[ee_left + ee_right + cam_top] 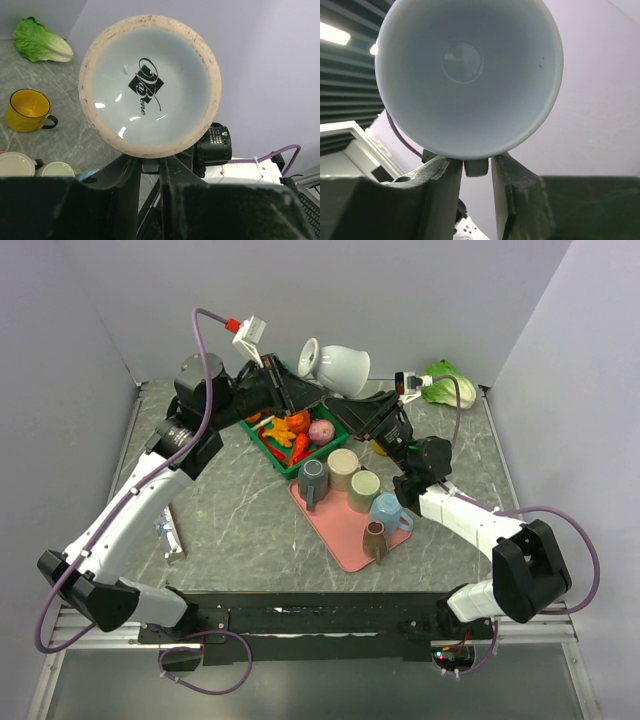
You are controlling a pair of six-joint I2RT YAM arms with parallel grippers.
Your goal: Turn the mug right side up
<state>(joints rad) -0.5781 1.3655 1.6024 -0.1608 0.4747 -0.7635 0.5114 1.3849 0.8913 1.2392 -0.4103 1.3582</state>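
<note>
Mug (pixel 340 365) on its side in the air, lifted clear of the table beyond the green basket (pixel 284 470) — my left pincer (pixel 150 172) clamps its handle, my right pincer (pixel 476 172) is closed over the same handle — held between both.

One mark (pixel 146 85) is legible — printed on the glazed underside of the mug (pixel 150 89): a looping script monogram across a black diamond, with "Bone" beneath (first letter stylised, less certain).
</note>
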